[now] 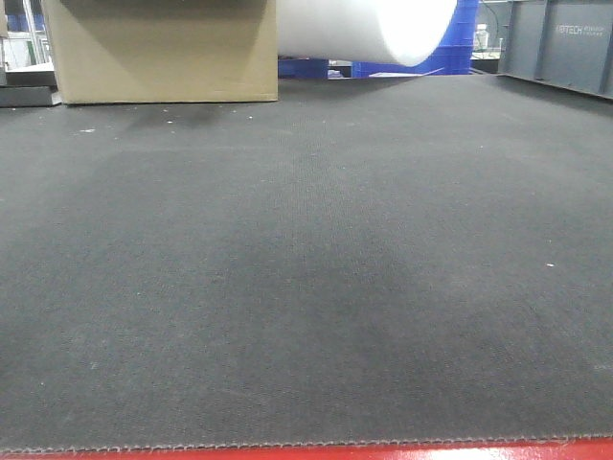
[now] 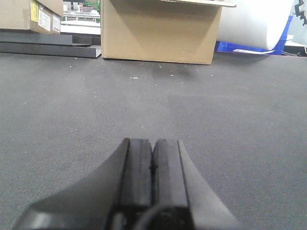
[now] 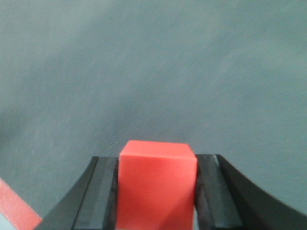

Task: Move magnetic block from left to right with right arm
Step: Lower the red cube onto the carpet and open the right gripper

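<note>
The magnetic block, a plain red cube, fills the bottom middle of the right wrist view. My right gripper is shut on it, one black pad against each side, held above the dark mat. In the left wrist view my left gripper is shut with its pads together and nothing between them, low over the mat. Neither arm nor the block shows in the front view, which holds the mat and the things around it.
A cardboard box stands at the mat's far left edge, beside a large white roll and blue crates. A grey bin sits far right. A red table edge runs along the mat's front.
</note>
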